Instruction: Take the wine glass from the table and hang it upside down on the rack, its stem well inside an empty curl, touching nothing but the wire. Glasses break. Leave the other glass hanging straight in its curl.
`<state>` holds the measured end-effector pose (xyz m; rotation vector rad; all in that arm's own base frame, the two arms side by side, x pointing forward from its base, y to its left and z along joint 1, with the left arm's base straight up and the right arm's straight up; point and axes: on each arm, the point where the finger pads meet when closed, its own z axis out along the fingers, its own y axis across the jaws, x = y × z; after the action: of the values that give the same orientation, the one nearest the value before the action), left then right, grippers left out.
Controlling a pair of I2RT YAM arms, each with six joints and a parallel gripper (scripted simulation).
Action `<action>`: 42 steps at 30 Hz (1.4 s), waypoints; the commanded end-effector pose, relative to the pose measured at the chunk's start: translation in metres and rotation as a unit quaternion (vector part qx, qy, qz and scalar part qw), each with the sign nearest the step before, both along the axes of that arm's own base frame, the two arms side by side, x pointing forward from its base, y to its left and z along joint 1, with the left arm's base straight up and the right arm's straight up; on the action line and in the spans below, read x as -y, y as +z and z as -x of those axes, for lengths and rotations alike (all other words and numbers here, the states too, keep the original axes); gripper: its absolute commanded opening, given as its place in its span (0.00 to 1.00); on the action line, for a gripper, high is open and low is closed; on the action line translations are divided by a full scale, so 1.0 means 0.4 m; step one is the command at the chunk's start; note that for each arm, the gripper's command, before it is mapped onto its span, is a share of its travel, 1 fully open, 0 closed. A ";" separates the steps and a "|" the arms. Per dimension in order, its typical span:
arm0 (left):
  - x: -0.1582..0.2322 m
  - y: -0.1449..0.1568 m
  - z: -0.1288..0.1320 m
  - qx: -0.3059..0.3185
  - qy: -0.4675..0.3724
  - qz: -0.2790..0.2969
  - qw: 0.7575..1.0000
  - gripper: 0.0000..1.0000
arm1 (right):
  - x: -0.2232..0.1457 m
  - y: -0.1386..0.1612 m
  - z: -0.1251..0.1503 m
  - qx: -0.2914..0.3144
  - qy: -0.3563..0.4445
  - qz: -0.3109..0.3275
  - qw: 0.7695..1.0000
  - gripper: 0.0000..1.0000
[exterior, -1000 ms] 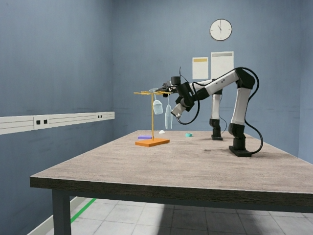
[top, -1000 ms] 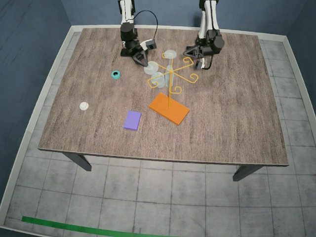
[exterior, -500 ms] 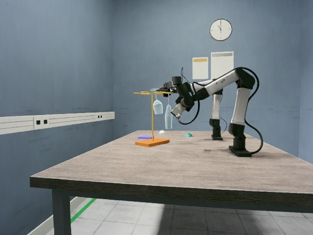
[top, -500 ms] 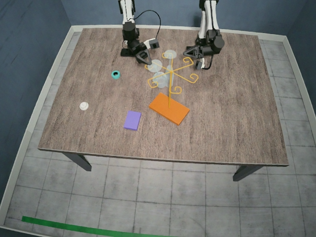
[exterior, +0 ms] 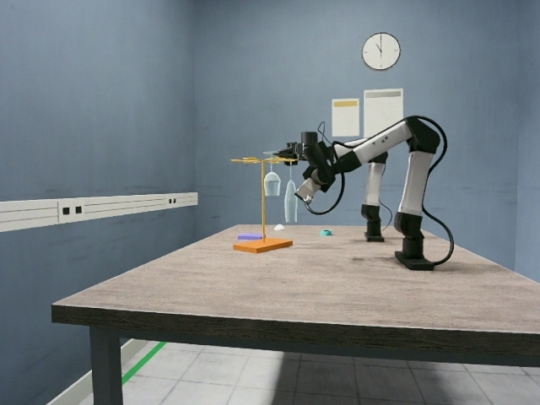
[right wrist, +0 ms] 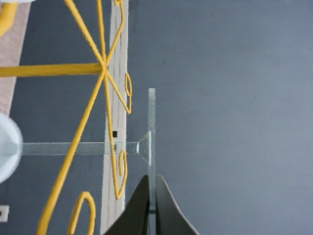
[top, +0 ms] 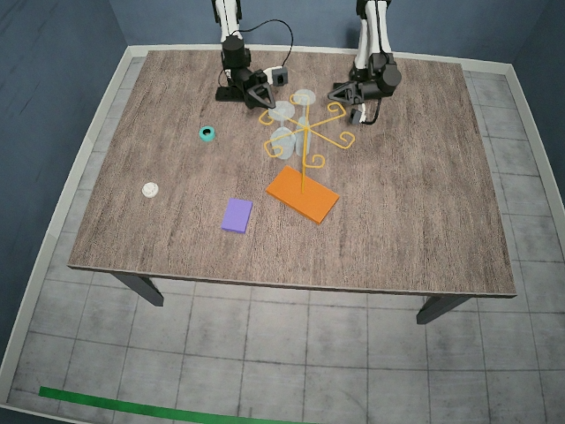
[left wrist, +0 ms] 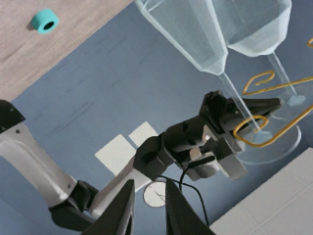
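Wine glass (top: 282, 147) (exterior: 272, 185) (left wrist: 259, 26) (right wrist: 64, 148) and rack (top: 303, 177) (exterior: 263, 200) (left wrist: 279, 87) (right wrist: 54, 70) overlap, any contact unclear.

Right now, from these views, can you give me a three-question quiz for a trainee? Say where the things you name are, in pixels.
1. Multiple choice: what colour is the base (top: 302, 195) (exterior: 262, 245) of the rack (top: 304, 177) (exterior: 263, 204) (right wrist: 49, 70)?
A) purple
B) orange
C) teal
2. True or false: the right pincer (top: 273, 105) (exterior: 275, 153) (left wrist: 280, 102) (right wrist: 153, 184) grips the wine glass (top: 282, 143) (exterior: 272, 185) (left wrist: 254, 24) (right wrist: 152, 122) by its bowl.
3. Count: how many curled arms has the rack?

Key: 1 B; 2 false, by its foot; 3 six.
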<state>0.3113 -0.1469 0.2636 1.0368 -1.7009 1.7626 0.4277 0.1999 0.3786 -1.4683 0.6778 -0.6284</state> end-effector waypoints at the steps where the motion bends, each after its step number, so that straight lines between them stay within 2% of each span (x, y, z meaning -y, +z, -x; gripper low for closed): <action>1: -0.004 0.027 -0.005 0.019 -0.001 -0.001 1.000 0.18 | -0.009 0.050 0.033 0.051 0.010 0.003 0.999 0.00; 5: -0.004 0.027 -0.005 0.019 -0.001 -0.001 1.000 0.18 | -0.010 0.053 0.038 0.053 0.010 0.002 0.999 0.00; 7: -0.004 0.027 -0.005 0.019 -0.001 -0.001 1.000 0.18 | -0.007 0.080 0.039 0.053 0.010 -0.010 0.998 0.00; 15: 0.004 -0.016 0.005 -0.006 0.000 -0.002 1.000 0.18 | 0.003 0.062 0.023 0.045 0.000 -0.007 0.999 0.00; 34: -0.002 -0.008 -0.001 -0.002 0.003 -0.002 1.000 0.18 | 0.004 0.033 0.024 0.042 0.004 0.004 0.999 0.00; 38: -0.002 -0.008 -0.001 -0.002 0.003 -0.002 1.000 0.18 | 0.010 0.063 0.033 0.058 0.004 0.003 0.998 0.00; 42: -0.002 -0.008 -0.001 -0.002 0.003 -0.002 1.000 0.18 | 0.014 0.050 0.032 0.056 0.004 0.007 0.998 0.00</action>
<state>0.3116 -0.1461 0.2626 1.0440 -1.6983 1.7616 0.4226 0.2006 0.3795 -1.4765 0.6350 -0.6557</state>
